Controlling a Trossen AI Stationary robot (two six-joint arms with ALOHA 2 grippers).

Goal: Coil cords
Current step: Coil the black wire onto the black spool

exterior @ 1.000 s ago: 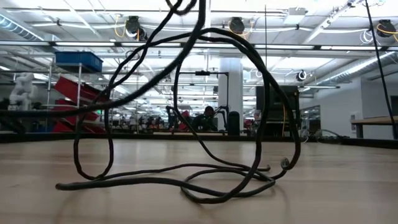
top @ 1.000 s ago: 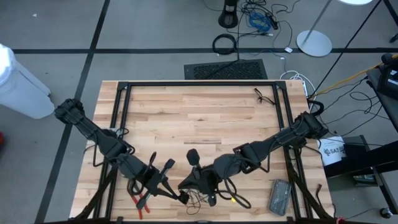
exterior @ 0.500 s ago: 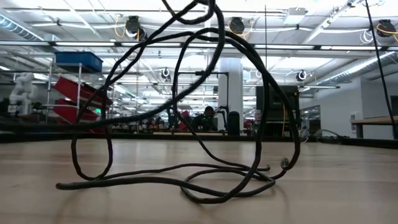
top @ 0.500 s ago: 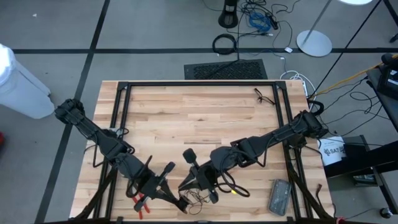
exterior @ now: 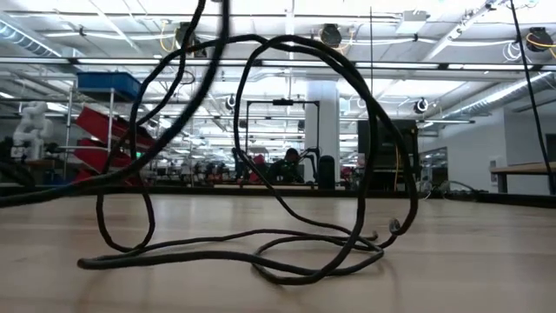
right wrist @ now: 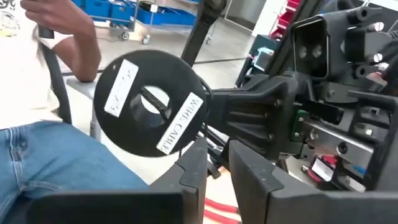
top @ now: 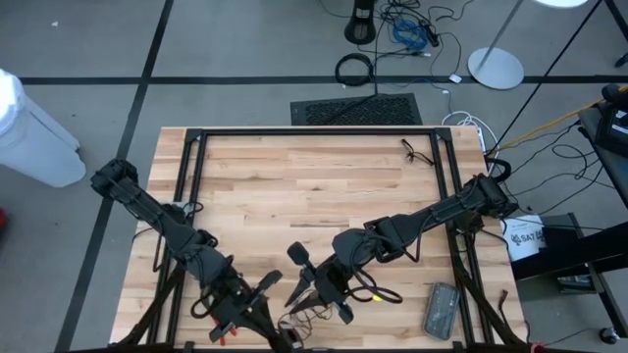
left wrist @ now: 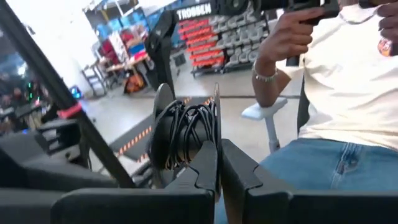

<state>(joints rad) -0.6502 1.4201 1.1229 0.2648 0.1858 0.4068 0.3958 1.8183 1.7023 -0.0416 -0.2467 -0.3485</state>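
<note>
**A:** Where is the cord, and is there any writing on it?

**B:** The thin black cord (left wrist: 186, 134) is partly wound on a small round black puck (right wrist: 149, 109); the puck is held in the air at the near edge of the table (top: 294, 186), between the two grippers; white labels sit on its flat face, and one appears to read "WIRE CABLE"; the other I cannot read. The rest of the cord lies in loose loops on the wood in the low view and climbs out of sight at the top.

**A:** Any other lettering?

**B:** The word "TROSSEN" is on a black robot arm, in front of red shelving.

**A:** And the grippers?

**B:** The left gripper (left wrist: 217, 158) is clenched on the puck's edge, its fingers almost together; the right gripper (right wrist: 217, 165) sits just beside the puck with its fingers a little apart; strands of cord pass near that gap, but I cannot tell whether it touches them.

**A:** Any containers?

**B:** A flat grey case (top: 440, 309) lies shut at the near right corner of the table, contents unseen; a white bin (top: 29, 127) stands on the floor to the left. A seated person (left wrist: 348, 81) in a cream shirt and blue jeans shows beyond the table.
</note>
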